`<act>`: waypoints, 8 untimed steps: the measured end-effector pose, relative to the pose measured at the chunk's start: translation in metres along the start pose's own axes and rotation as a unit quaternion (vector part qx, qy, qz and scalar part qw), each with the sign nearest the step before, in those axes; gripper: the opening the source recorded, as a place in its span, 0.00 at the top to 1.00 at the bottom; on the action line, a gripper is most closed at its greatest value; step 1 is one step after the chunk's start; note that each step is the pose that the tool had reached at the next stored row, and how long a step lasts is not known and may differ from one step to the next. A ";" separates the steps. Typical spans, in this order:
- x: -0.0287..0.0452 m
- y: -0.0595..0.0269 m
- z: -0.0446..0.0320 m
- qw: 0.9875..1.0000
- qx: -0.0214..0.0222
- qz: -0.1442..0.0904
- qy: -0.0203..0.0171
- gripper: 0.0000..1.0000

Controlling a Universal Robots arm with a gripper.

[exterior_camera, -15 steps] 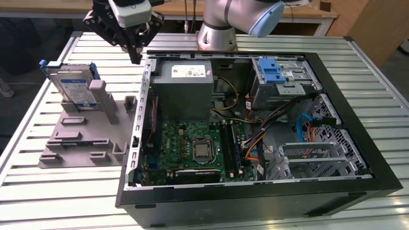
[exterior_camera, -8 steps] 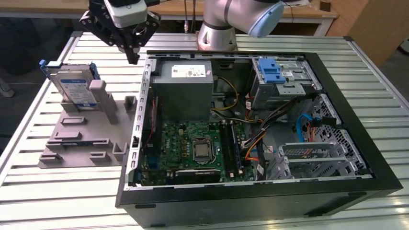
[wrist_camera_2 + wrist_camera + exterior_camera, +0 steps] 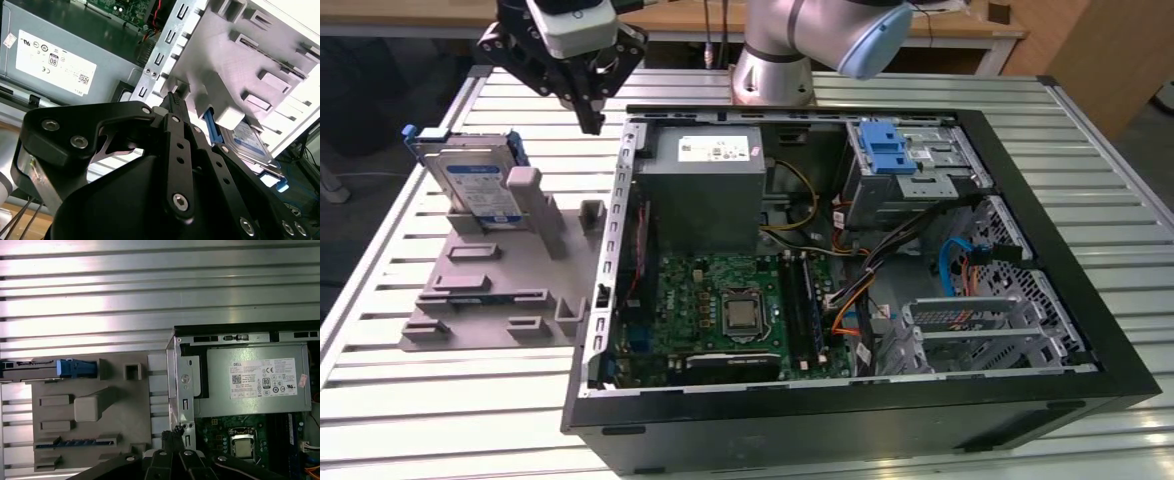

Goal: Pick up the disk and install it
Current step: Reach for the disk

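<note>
The gripper hangs over the table with its fingers pressed together at the tips and nothing between them. It sits just beside the corner of the open case, above the gap between the case wall and the grey holder. In both wrist views the closed tips line up with the case's metal edge.

The disk stands on edge in the holder, on the exterior view's left, apart from the gripper. Its blue frame shows in the first wrist view, and its label in the second wrist view. Inside the case, the power supply lies near that same corner.
</note>
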State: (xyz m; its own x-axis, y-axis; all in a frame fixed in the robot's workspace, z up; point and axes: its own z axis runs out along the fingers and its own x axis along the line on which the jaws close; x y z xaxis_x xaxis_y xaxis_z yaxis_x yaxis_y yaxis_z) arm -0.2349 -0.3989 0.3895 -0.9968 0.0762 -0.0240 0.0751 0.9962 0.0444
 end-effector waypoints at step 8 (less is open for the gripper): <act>0.0080 -0.0006 -0.0001 1.000 0.000 0.000 0.000 0.89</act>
State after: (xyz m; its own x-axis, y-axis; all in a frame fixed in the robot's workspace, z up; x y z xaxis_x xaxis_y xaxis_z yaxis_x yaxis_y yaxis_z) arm -0.2429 -0.3989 0.3894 -0.9968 0.0763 -0.0240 0.0752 0.9962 0.0443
